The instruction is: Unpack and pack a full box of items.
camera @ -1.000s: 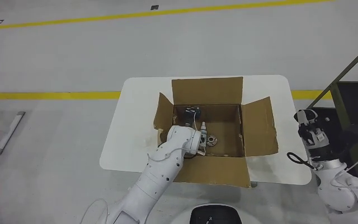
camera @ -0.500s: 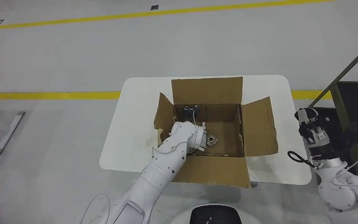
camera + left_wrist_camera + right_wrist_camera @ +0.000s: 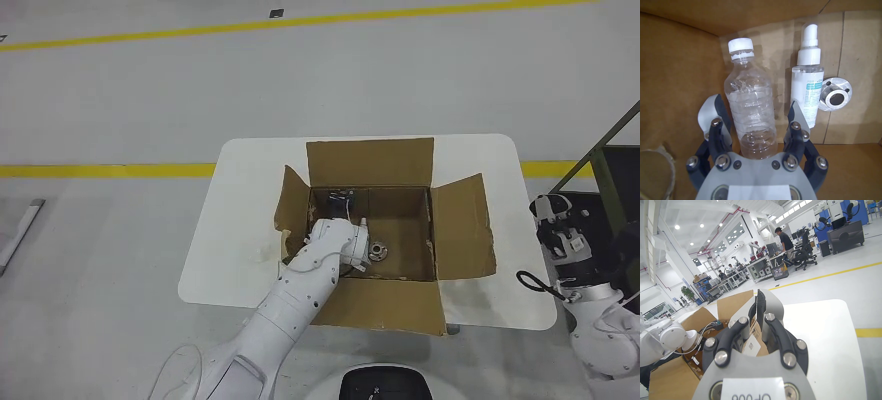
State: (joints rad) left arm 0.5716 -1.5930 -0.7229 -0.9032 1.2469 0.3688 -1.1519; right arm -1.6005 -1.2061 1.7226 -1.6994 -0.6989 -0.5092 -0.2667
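Note:
An open cardboard box (image 3: pixel 459 226) stands on the white table (image 3: pixel 240 220). My left arm reaches down into its left half. On the box floor lie a clear plastic bottle (image 3: pixel 750 91) with a white cap, a white spray bottle (image 3: pixel 808 89) and a metal flange (image 3: pixel 835 94), also seen from above as the flange (image 3: pixel 377 249). My left gripper (image 3: pixel 753 102) is open, one finger on each side of the clear bottle's body. My right gripper (image 3: pixel 757 302) is shut on nothing, held in the air beyond the table's right edge, the same gripper (image 3: pixel 556 215) in the top view.
The box flaps (image 3: pixel 370 160) are folded outward on all sides. A dark object (image 3: pixel 343 195) sits in the box's back left corner. A torn cardboard edge of the box lies near my left gripper. A dark frame (image 3: pixel 600 160) stands right of the table.
My left arm has shifted slightly farther into the box toward its back wall. The right gripper has hardly moved.

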